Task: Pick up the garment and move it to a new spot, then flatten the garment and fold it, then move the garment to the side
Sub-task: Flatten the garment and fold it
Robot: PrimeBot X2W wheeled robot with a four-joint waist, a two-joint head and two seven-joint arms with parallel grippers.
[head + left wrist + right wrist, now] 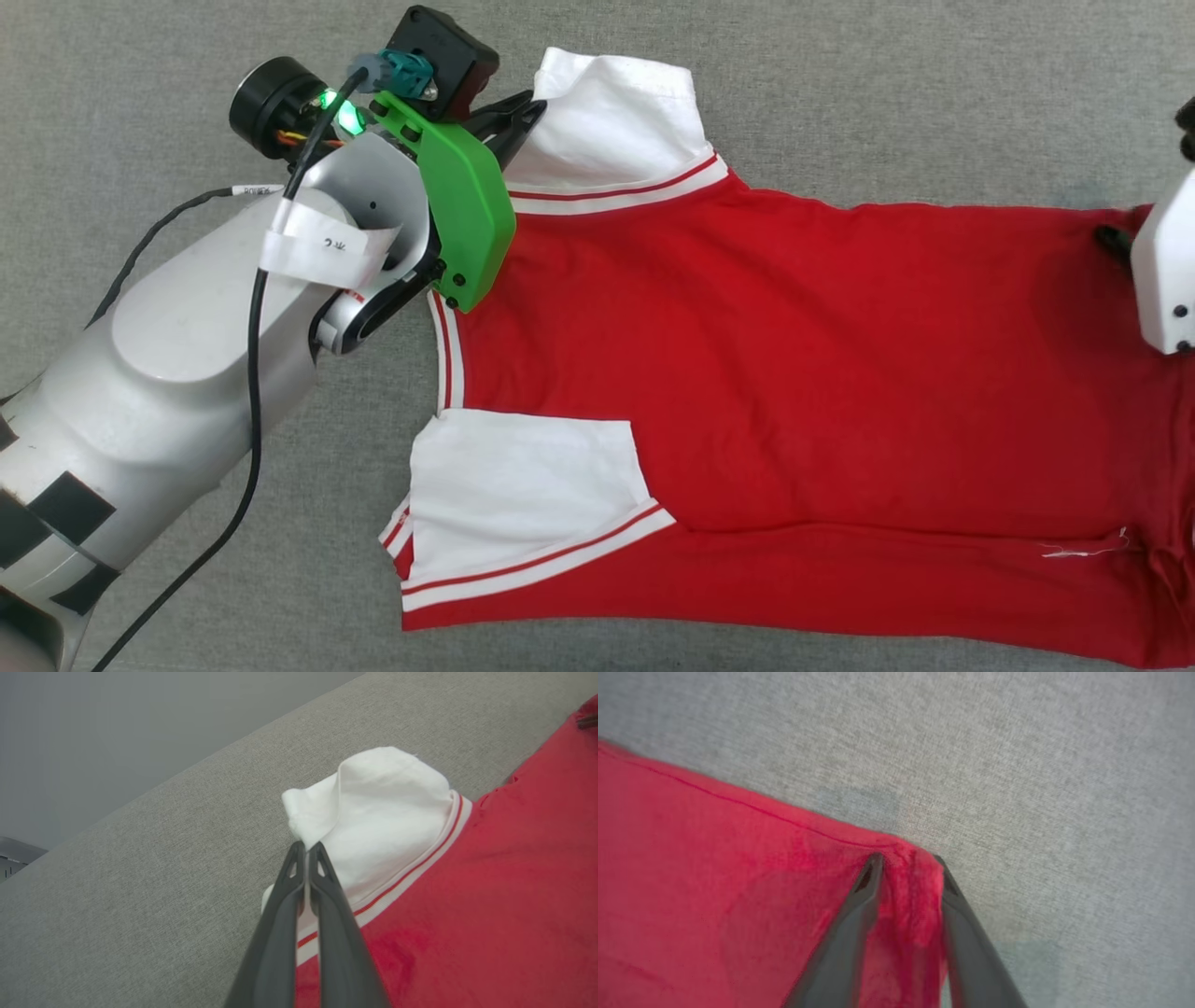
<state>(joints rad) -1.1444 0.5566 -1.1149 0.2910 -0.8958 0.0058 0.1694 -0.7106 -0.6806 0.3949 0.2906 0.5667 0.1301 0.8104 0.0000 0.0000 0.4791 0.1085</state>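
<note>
The garment point(747, 355) is a red jersey with white sleeves, spread on its side across a grey cloth surface point(887, 93). Its plain red side faces up. My left gripper point(525, 114) is at the upper sleeve point(616, 112), shut on that sleeve's edge. In the left wrist view the closed fingertips point(307, 845) pinch the white sleeve point(383, 807), which rises in a small peak. My right gripper point(1111, 238) sits at the red hem corner on the far right. Its fingers point(866, 886) stand apart, with bunched red cloth point(908, 891) between them.
The lower sleeve point(523, 485) lies flat near the front edge. My left forearm point(168, 373) and its black cable point(252, 392) cover the left side. The surface's far edge point(187, 770) meets a grey wall. A loose white thread point(1074, 551) hangs at the hem.
</note>
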